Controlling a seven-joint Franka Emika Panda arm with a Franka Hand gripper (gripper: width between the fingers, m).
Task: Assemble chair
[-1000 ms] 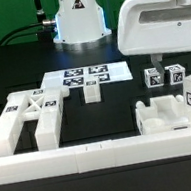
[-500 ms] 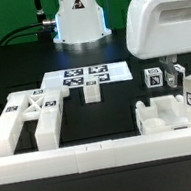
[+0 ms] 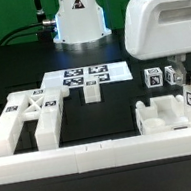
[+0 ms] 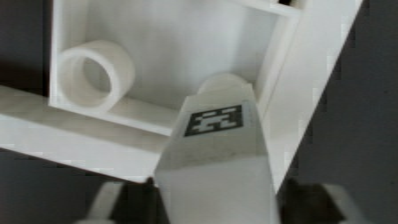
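Wrist view, centre frame: the gripper (image 4: 217,205) has dropped astride a short tagged post (image 4: 217,150), jaws narrowing; whether they pinch it yet I cannot tell. Lift likely next.

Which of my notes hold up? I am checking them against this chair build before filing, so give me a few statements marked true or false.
1. The cross-braced frame lies at the exterior view's left. True.
2. The hand hangs over the marker board. False: it is low at the small tagged blocks on the exterior view's right.
3. A short post stands at the marker board's near edge, apart from the hand. True.
4. The seat slab is stacked on the frame. False: it lies apart from it, at the exterior view's right.
5. In the wrist view, a tagged part sits between the hand's fingers. True.
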